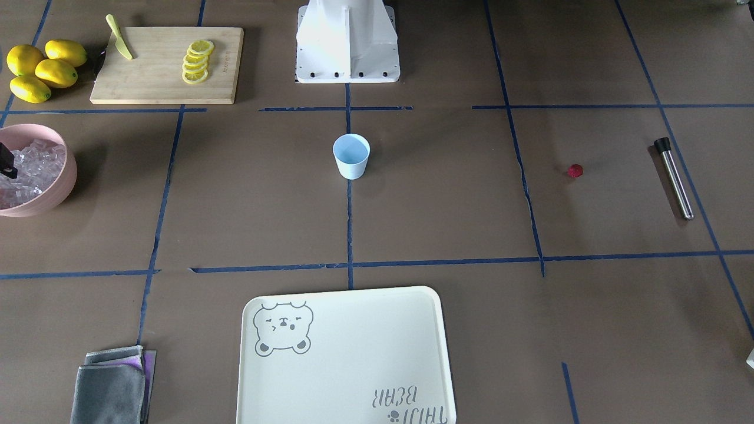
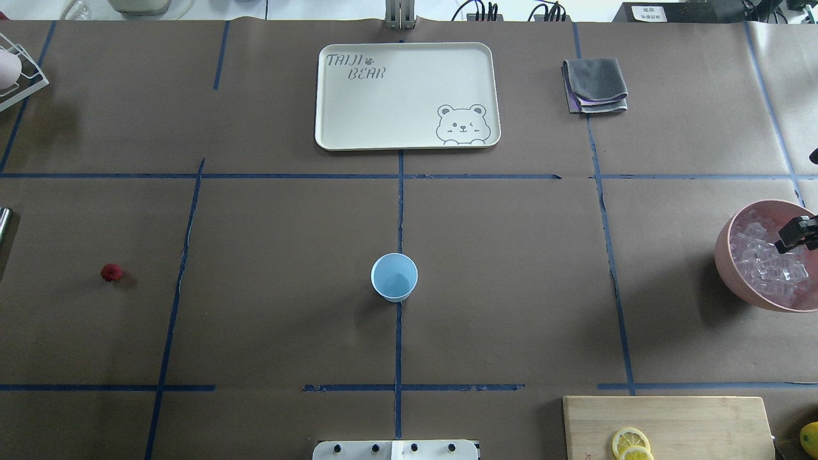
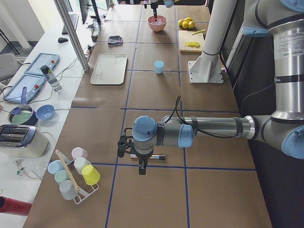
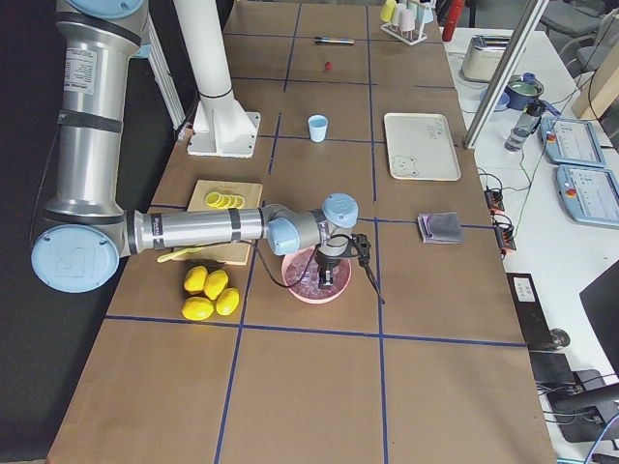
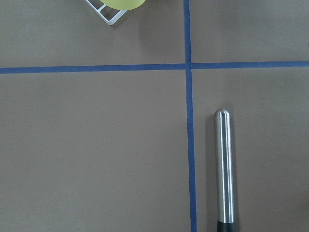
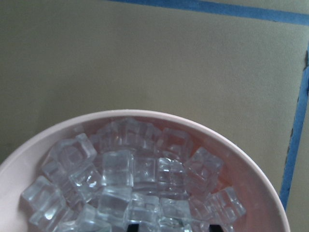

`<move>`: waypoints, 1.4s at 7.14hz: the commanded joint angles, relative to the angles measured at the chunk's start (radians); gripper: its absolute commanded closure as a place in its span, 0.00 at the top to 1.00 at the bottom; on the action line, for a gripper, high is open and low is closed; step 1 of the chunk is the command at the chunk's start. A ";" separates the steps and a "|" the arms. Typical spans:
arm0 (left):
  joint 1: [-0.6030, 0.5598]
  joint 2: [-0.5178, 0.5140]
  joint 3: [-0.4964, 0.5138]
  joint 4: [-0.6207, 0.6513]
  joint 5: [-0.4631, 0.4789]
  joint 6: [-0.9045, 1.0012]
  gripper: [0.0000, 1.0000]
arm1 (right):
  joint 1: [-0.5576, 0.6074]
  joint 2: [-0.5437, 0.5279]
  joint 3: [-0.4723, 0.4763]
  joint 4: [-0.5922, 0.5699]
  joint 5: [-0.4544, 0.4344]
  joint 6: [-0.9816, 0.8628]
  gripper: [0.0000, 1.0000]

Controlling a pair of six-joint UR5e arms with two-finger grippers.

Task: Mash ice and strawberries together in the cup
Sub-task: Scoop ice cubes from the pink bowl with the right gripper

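Cup (image 2: pixel 394 276) central on worktop (image 2: pixel 511 306), strawberry (image 2: pixel 111 273) toward left edge, right pincer (image 2: pixel 790 236) over ice (image 2: pixel 760 265) in pink bowl (image 2: pixel 723 262) at right edge, left pincer (image 3: pixel 141 166) above steel rod (image 5: pixel 224 169) — left open, right part open.

Desk (image 2: pixel 275 332): brown paper top, blue tape grid. Pale-blue cup (image 2: pixel 394 276) upright at centre on a tape line. Strawberry (image 2: pixel 111 273) well apart towards robot's left, steel rod (image 1: pixel 673 177) lying flat beyond it, cup rack (image 3: pixel 71 175) at that end. Cream tray (image 2: pixel 383 108) and folded grey cloth (image 2: pixel 594 85) on the far side. Robot's right: pink bowl (image 2: pixel 722 259), cutting board (image 1: pixel 153 65), four lemons (image 1: pixel 44 69) beside it. White robot base (image 1: pixel 347 53) mid-edge.
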 commanded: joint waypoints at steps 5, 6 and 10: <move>0.000 0.001 -0.007 0.008 -0.030 -0.003 1.00 | -0.007 0.000 0.002 -0.001 0.001 -0.006 0.06; 0.000 0.012 -0.021 0.008 -0.035 -0.005 1.00 | -0.005 -0.002 0.005 -0.001 0.001 -0.006 0.00; 0.000 0.029 -0.067 0.015 -0.035 -0.014 1.00 | 0.114 -0.035 0.168 -0.023 0.013 -0.021 0.00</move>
